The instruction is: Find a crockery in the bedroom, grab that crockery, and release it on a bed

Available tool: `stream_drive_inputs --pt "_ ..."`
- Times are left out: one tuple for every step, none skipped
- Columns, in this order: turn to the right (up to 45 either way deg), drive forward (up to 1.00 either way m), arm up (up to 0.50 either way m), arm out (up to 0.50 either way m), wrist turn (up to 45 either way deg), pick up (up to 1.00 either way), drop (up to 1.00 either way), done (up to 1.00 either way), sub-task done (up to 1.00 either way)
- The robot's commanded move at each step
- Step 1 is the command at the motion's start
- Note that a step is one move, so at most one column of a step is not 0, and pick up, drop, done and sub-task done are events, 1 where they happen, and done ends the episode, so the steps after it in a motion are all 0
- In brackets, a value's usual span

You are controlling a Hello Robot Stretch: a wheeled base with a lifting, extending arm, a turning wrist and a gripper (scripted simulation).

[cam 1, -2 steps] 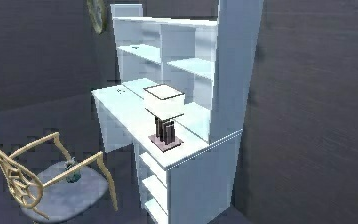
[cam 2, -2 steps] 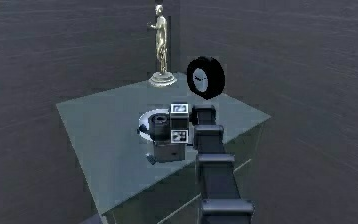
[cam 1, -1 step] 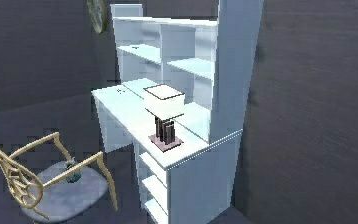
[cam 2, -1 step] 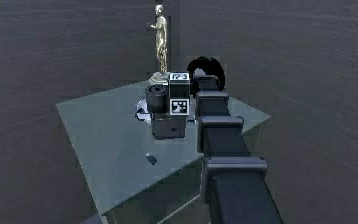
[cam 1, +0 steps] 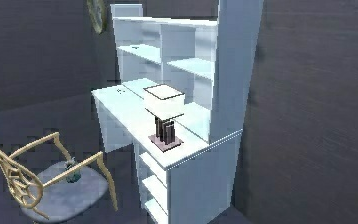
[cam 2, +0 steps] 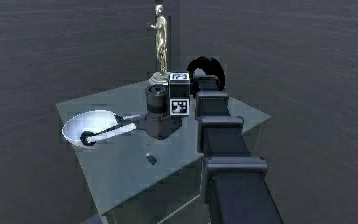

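- White bowl [cam 2: 77,126]: on the grey table [cam 2: 122,178], at the gripper's fingertips. Likely light, rigid, slick and breakable; best taken by its near rim.
- Gripper [cam 2: 106,131]: I cannot tell whether it holds anything.
- Gold statue [cam 2: 161,40]: stands beyond the gripper's body.

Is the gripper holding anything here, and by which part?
It cannot be told: the fingers end at a white bowl that sits on the table.
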Motion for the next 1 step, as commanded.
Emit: stream_drive_inputs --pt "0.0 0.00 0.00 0.00 -45.0 0.00 0.00 0.00 0.00"
